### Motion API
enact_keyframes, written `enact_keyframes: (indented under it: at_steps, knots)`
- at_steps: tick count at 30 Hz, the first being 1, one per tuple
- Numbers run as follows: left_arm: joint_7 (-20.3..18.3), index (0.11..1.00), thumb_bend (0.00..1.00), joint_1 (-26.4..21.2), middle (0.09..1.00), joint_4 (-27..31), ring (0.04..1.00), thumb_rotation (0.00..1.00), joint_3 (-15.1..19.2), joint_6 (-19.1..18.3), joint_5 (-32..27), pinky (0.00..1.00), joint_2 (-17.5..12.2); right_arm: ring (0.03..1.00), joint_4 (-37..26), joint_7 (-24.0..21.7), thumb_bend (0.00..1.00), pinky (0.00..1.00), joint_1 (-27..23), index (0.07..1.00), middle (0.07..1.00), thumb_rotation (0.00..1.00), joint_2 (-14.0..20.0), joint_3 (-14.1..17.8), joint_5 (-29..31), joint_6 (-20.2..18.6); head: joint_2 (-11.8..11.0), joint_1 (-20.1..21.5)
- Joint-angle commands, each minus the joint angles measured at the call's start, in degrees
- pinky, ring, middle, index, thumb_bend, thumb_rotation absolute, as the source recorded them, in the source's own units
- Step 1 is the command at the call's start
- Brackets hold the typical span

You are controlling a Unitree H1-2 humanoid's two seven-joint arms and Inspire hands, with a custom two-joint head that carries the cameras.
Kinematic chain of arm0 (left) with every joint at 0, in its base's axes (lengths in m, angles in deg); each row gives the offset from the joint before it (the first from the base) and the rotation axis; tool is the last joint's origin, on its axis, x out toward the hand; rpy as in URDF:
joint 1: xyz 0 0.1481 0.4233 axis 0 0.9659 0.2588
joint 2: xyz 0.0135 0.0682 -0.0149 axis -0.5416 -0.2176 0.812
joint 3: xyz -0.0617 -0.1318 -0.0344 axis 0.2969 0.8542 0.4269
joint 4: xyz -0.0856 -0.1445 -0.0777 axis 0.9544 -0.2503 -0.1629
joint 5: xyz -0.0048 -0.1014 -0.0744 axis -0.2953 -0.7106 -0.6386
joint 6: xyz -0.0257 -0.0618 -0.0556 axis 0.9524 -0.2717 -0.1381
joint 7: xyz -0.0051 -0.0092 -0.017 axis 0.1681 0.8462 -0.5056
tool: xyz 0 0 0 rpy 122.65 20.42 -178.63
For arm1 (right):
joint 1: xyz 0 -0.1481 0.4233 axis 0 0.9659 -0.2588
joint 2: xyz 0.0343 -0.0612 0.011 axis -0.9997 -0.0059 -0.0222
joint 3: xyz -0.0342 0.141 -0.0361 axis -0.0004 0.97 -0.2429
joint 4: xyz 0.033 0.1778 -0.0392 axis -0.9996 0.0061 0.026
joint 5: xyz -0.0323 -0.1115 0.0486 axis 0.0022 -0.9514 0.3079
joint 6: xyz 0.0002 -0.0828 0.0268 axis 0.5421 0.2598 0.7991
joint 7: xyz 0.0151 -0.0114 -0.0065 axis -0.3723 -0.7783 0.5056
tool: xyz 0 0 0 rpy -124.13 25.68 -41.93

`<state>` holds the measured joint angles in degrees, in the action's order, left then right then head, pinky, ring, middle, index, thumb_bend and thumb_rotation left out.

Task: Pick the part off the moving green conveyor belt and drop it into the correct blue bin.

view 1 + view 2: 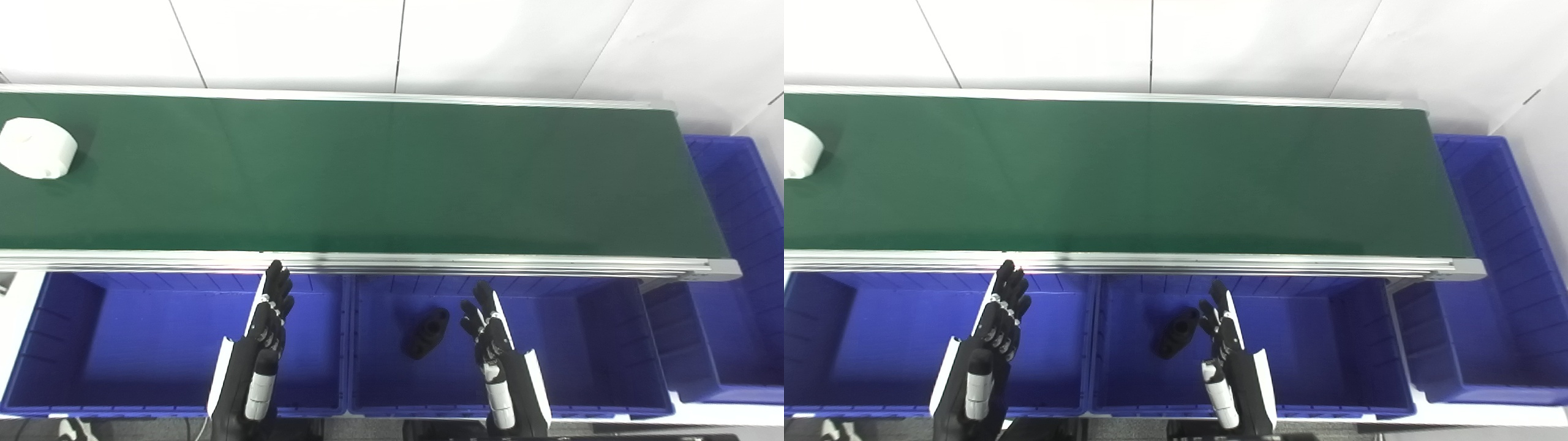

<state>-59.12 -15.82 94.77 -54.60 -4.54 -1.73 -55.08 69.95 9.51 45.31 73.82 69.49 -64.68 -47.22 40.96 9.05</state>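
Observation:
A white rounded part [37, 148] lies at the far left of the green conveyor belt [367, 177]. A black part [426, 332] rests on the floor of the middle blue bin [606, 343]. My left hand [269, 315] hovers open over the left blue bin [122, 343], fingers pointing at the belt's near rail. My right hand [487, 331] hovers open over the middle bin, just right of the black part and not touching it. Both hands hold nothing.
A third blue bin [741, 257] stands beyond the belt's right end. An aluminium rail [429, 263] runs along the belt's near edge, above the bins. A white wall is behind the belt.

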Motion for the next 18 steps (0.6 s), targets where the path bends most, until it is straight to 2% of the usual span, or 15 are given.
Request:
enact_keyframes:
  at_steps: [1, 3, 6, 11, 18]
  knots:
    - [-0.5, 1.000, 0.83, -0.1, 1.000, 1.0, 1.000, 0.96, -0.3, 2.1, -0.3, 1.00, 0.2, 0.965, -0.8, -0.1, 0.85, 0.95, 0.0, 1.000, 1.000, 0.97, -0.1, -0.2, 0.3, 3.4, -0.1, -0.3]
    - [-0.5, 1.000, 0.82, -0.2, 1.000, 0.7, 1.000, 0.96, -0.2, 2.4, -0.2, 1.00, 0.3, 0.965, -0.6, 0.0, 0.87, 0.95, -0.2, 1.000, 1.000, 0.98, -0.2, -0.1, -0.1, 3.2, -0.2, -0.4]
    - [-0.1, 1.000, 0.83, -0.6, 1.000, -0.3, 1.000, 0.96, 0.2, 3.5, 0.1, 1.00, 0.6, 0.971, 0.4, -0.1, 0.91, 0.97, -1.0, 1.000, 1.000, 0.99, -0.1, 0.1, 0.3, 3.6, -1.7, -0.6]
    - [1.2, 1.000, 0.84, -0.3, 1.000, 0.3, 1.000, 0.97, 0.7, 3.9, 2.9, 1.00, 1.9, 0.988, -0.4, -0.8, 0.94, 1.00, -1.6, 1.000, 1.000, 1.00, 0.6, 0.1, 1.8, 3.1, -0.1, -1.2]
    - [2.6, 1.000, 0.88, 0.0, 1.000, -0.9, 1.000, 1.00, 1.5, 6.0, 5.6, 1.00, 2.6, 0.992, 0.6, -0.8, 0.93, 1.00, -1.9, 1.000, 1.000, 1.00, 1.0, 0.3, 1.8, 4.1, -1.3, -1.9]
